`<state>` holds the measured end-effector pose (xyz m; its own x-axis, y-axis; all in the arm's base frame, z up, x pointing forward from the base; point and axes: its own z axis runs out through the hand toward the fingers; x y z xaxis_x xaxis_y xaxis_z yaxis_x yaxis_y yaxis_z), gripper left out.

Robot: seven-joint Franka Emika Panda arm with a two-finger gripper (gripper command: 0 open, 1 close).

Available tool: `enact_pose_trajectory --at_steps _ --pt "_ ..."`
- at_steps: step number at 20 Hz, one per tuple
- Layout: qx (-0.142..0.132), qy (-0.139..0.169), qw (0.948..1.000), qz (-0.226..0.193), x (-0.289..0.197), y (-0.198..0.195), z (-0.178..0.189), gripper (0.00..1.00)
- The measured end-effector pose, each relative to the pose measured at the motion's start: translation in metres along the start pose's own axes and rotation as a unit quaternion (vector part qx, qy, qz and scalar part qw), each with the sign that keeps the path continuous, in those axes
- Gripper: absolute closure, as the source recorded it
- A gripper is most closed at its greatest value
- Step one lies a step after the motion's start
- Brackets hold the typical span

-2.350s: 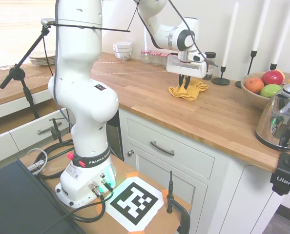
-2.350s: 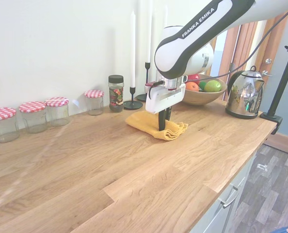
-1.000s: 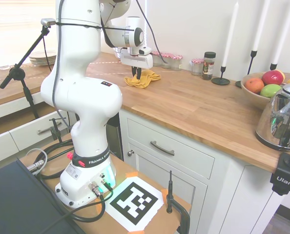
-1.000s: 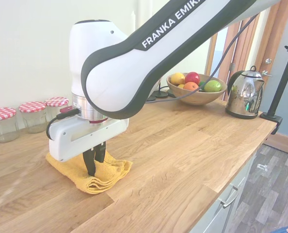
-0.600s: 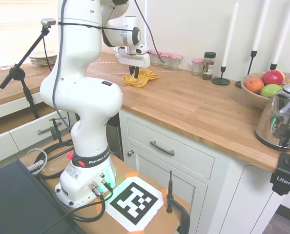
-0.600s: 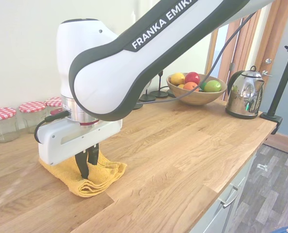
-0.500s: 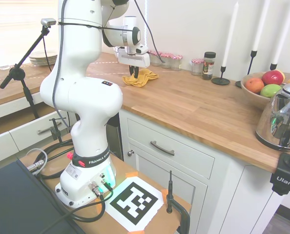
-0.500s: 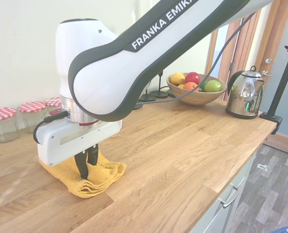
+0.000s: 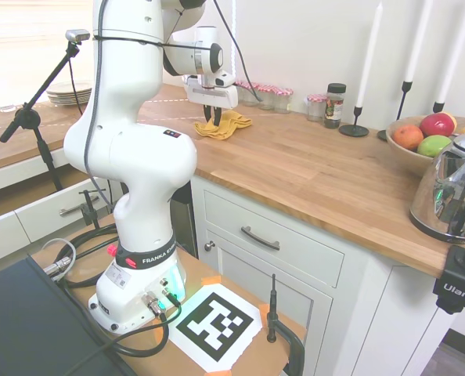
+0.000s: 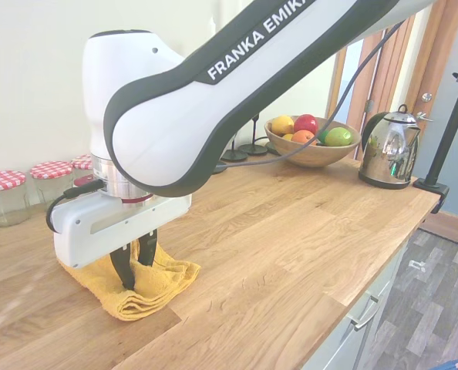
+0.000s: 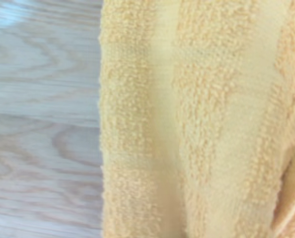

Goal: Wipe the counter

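The counter (image 9: pixel 311 168) is a long warm-brown wooden worktop on white cabinets. A folded yellow cloth (image 9: pixel 228 122) lies on it about midway between the wall and its front edge, toward the end by the plates. My gripper (image 9: pixel 210 119) points straight down onto the cloth, shut on a fold of it. In the second exterior view the dark fingers (image 10: pixel 123 271) press the yellow cloth (image 10: pixel 163 281) against the counter (image 10: pixel 291 223). The wrist view is filled with the cloth's terry pile (image 11: pixel 197 119) beside bare counter wood (image 11: pixel 38 124).
Glass jars with red-checked lids (image 10: pixel 1 196) line the wall behind the cloth. Further along stand a spice jar (image 9: pixel 336 104), black candlesticks (image 9: pixel 355 128), a fruit bowl (image 9: pixel 411 157) and a steel kettle (image 9: pixel 452 192). Stacked plates (image 9: pixel 68 94) sit at the far end.
My gripper has dragged the yellow cloth along the counter, away from the fruit bowl and toward the jars. Over the last half second it slid only a little further that way.
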<state>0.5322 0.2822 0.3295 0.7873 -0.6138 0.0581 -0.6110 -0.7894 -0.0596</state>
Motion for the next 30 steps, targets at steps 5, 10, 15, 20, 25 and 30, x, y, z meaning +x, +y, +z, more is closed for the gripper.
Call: enact_pose_trajectory --at_steps 5,10,15,20,25,30 --pt "0.0 0.0 1.0 0.0 -0.001 -0.001 0.0 0.0" --pt "0.001 0.0 1.0 0.001 -0.001 -0.002 -0.001 0.0" --pt "0.001 0.002 1.0 0.0 -0.001 -0.003 -0.002 0.0" --pt "0.001 0.007 1.0 0.001 -0.003 -0.004 -0.003 0.0" --pt "0.009 0.01 0.9999 0.001 -0.009 -0.008 -0.013 0.0" --pt "0.02 0.016 0.9997 0.002 -0.014 -0.011 -0.029 0.0"
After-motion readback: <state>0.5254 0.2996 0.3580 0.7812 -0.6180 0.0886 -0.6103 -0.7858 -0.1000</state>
